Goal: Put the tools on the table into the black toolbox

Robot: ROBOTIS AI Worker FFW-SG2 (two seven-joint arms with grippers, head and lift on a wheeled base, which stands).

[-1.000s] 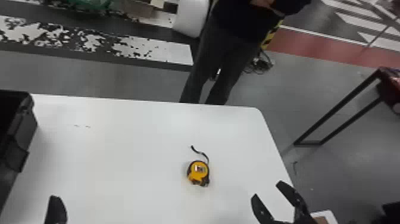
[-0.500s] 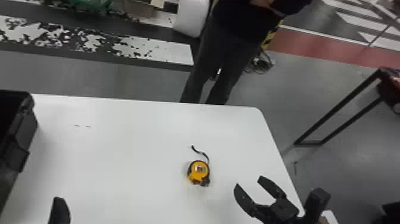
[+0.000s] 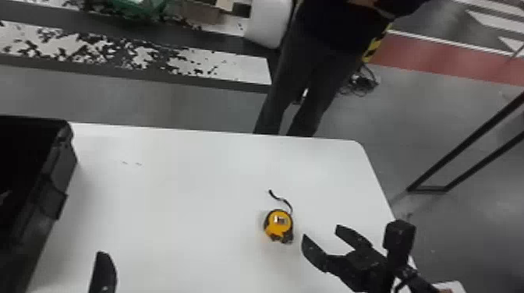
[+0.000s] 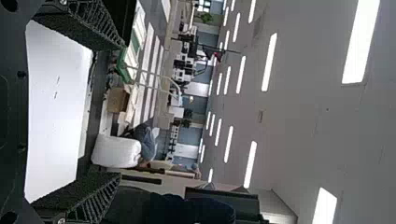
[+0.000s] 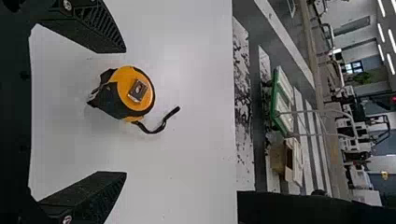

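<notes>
A yellow and black tape measure (image 3: 279,225) with a black strap lies on the white table (image 3: 175,187). Just right of it in the head view is my right gripper (image 3: 321,237), open and holding nothing. The right wrist view has the tape measure (image 5: 128,93) beyond and between the spread fingers of that gripper (image 5: 123,112). My left gripper (image 3: 103,272) is at the head view's lower left; in its wrist view the left gripper (image 4: 120,112) stands open with nothing between its fingers. The black toolbox (image 3: 54,187) sits at the table's left, its inside dark.
A person stands behind the table's far edge. To the right, beyond the table, is a black metal frame (image 3: 468,144) on the grey floor. A small white surface (image 3: 450,287) shows at the lower right, near the right arm.
My right gripper has moved left and forward over the table, closer to the tape measure. The left one has stayed still. The tape measure has stayed where it was.
</notes>
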